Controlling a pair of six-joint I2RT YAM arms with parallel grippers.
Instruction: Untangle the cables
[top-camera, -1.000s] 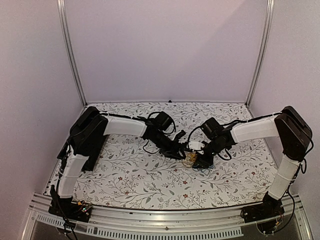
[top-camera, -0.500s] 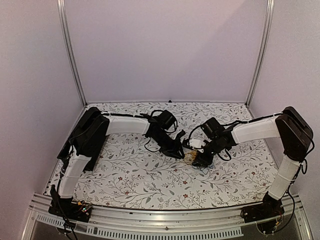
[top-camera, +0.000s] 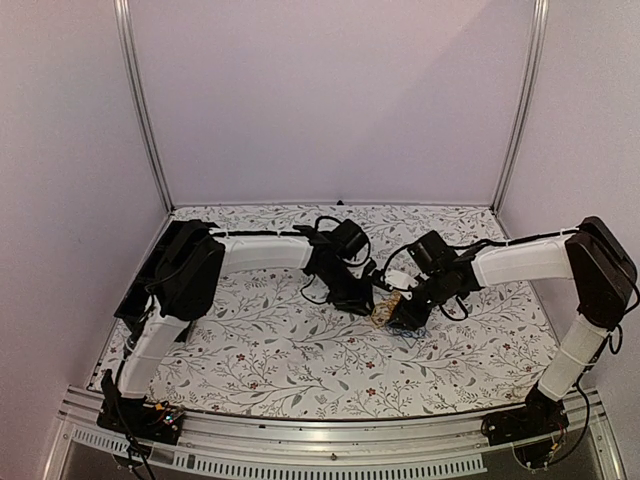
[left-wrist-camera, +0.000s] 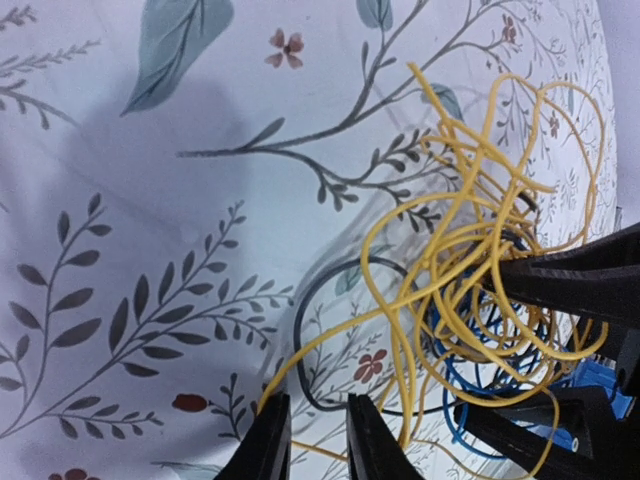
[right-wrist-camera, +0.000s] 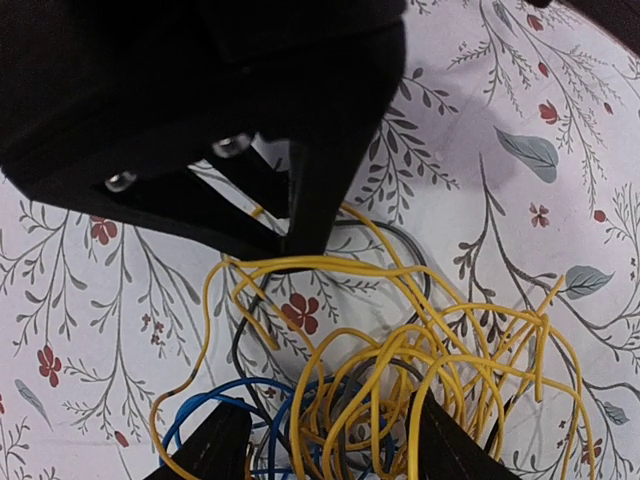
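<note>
Cables (top-camera: 382, 315) lie tangled on floral cloth (top-camera: 280, 350), left pincer (left-wrist-camera: 315, 425) parted around a yellow strand (right-wrist-camera: 330, 263), right pincer (right-wrist-camera: 330, 420) spread astride.

White links (top-camera: 262, 252), black joints (top-camera: 190, 272), looped cables (top-camera: 322, 219), black left pincer (left-wrist-camera: 313, 405)

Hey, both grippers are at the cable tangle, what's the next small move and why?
Probably close the right gripper on the cables. Its jaws stand open astride the bundle, while the left gripper sits narrow around one yellow strand at the tangle's edge. Anchoring the bundle first should let that strand slide out instead of dragging everything along.
</note>
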